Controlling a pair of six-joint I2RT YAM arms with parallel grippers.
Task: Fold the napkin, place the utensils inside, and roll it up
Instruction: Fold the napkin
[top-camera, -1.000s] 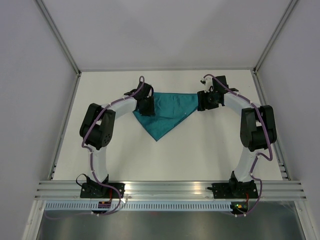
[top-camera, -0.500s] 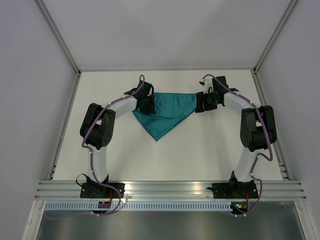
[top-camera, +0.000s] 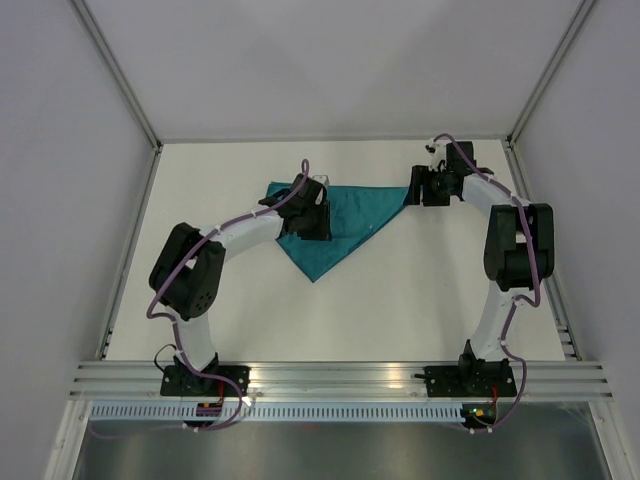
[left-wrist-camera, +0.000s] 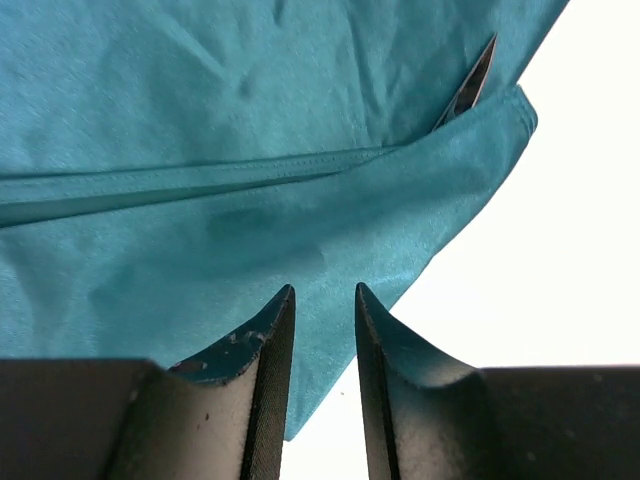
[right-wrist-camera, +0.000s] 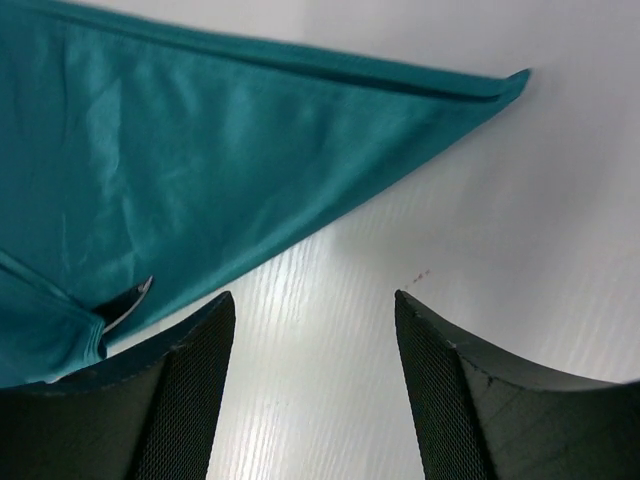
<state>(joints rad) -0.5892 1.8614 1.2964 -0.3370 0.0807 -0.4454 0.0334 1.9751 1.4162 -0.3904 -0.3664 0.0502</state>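
Note:
The teal napkin (top-camera: 350, 215) lies folded into a triangle on the white table, its point toward the arms. It also shows in the left wrist view (left-wrist-camera: 250, 120) and the right wrist view (right-wrist-camera: 180, 150). A metal utensil tip (left-wrist-camera: 470, 85) pokes out of the fold near the edge and shows in the right wrist view too (right-wrist-camera: 125, 303). My left gripper (top-camera: 310, 212) hovers over the napkin's left part, its jaws (left-wrist-camera: 323, 292) a little apart with nothing between them. My right gripper (top-camera: 418, 188) is wide open and empty (right-wrist-camera: 313, 298), just off the napkin's right corner.
White table (top-camera: 400, 300) with a metal frame rail along the near edge (top-camera: 340, 375). White walls close in the left, right and far sides.
My left gripper has moved right, from the napkin's left corner to over the cloth. My right gripper has pulled back to the right and farther away, off the right corner.

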